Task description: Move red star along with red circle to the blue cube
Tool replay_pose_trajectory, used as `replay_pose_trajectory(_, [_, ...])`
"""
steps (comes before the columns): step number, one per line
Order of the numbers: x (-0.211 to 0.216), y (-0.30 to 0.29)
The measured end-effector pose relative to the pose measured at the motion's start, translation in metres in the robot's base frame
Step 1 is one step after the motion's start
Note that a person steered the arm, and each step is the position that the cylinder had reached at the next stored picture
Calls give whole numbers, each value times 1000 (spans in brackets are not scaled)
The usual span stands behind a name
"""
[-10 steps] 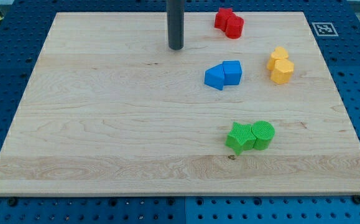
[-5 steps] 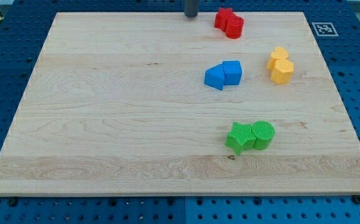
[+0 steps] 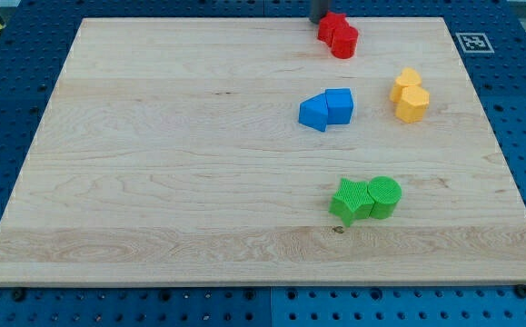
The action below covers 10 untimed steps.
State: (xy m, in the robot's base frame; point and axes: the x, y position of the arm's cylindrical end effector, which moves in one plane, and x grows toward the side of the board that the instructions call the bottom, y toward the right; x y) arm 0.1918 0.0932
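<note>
The red star (image 3: 331,26) and the red circle (image 3: 343,42) sit touching each other near the view's top edge of the wooden board. My tip (image 3: 320,21) is at the very top of the view, against the star's upper left side. The blue cube (image 3: 340,105) stands lower, near the board's middle right, touching a second blue block (image 3: 313,113) on its left. Only the rod's lowest part shows.
Two yellow blocks (image 3: 410,95) sit together at the view's right. A green star (image 3: 350,201) and a green circle (image 3: 383,196) sit together at the lower right. A marker tag (image 3: 472,42) is at the board's top right corner.
My tip has moved up and right from the board's upper middle to the red star's upper left. The red pair has shifted slightly down and right.
</note>
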Motion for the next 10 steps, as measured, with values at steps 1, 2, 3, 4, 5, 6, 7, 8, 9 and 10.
replay_pose_trajectory(1, [0,8])
replay_pose_trajectory(2, [0,27])
replay_pose_trajectory(3, [0,28])
replay_pose_trajectory(4, [0,23])
replay_pose_trajectory(5, [6,23])
replay_pose_trajectory(6, [21,23])
replay_pose_trajectory(7, [32,25])
replay_pose_trajectory(8, [37,26])
replay_pose_trajectory(9, [28,26])
replay_pose_trajectory(10, [2,38])
